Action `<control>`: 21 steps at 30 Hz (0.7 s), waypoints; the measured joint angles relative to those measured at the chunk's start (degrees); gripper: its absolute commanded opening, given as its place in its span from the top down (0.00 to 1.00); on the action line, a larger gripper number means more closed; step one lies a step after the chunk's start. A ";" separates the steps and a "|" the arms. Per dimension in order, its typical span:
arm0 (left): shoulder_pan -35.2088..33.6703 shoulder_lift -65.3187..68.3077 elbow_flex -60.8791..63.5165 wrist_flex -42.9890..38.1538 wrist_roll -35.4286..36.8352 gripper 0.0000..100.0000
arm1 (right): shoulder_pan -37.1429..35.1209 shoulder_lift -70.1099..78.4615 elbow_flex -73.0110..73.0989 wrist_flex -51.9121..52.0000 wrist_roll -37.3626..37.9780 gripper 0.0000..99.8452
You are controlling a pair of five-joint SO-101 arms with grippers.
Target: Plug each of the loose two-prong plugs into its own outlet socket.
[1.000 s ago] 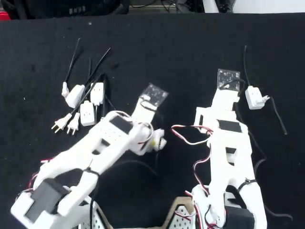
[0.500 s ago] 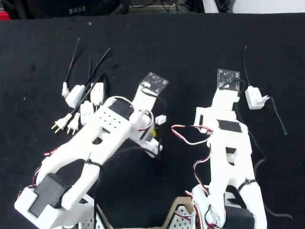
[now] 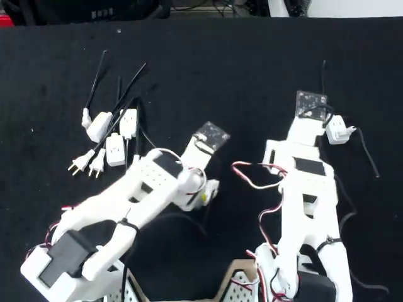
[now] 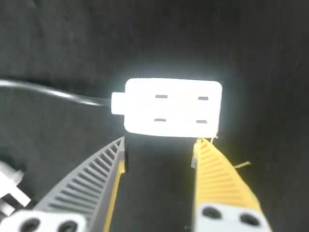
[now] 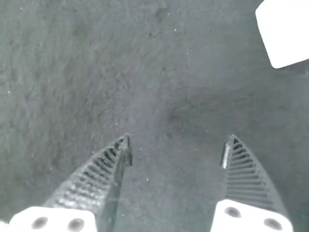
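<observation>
Left wrist view has a white outlet block lying flat on the black desk, slots toward the camera and a dark cord running off one end. The left pincer is part open and empty, its tips just short of the block's long side. The right pincer is open wider and empty over bare cloth, near a lone white plug at the right of the desk. The loose two-prong plugs lie well apart from both, in a knot of cords with more outlets toward the far left. From where I stand, the worry is the block itself. It looks light and nothing pins it, so fingers closing off-centre could skate or twist it rather than grip it, and the cord could drag it round once it is lifted. Pulling one plug out of that tangle may bring its neighbours along. The right arm is also close enough to its plug to nudge it away. The cloth is matte and flat, which gives the block nothing to brace against. Beyond the far edge sit dark equipment and loose cables, and a perforated board is at the near edge between the arm bases.
</observation>
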 measured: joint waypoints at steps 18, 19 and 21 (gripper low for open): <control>-2.90 -1.23 -3.25 4.13 8.44 0.78 | 0.09 0.00 0.00 0.00 0.00 0.72; -4.75 -1.85 -5.01 7.12 7.47 0.78 | 0.09 0.00 0.00 0.00 0.00 0.72; -8.70 -2.90 -9.14 13.27 5.27 0.78 | 0.09 0.00 0.00 0.00 0.00 0.72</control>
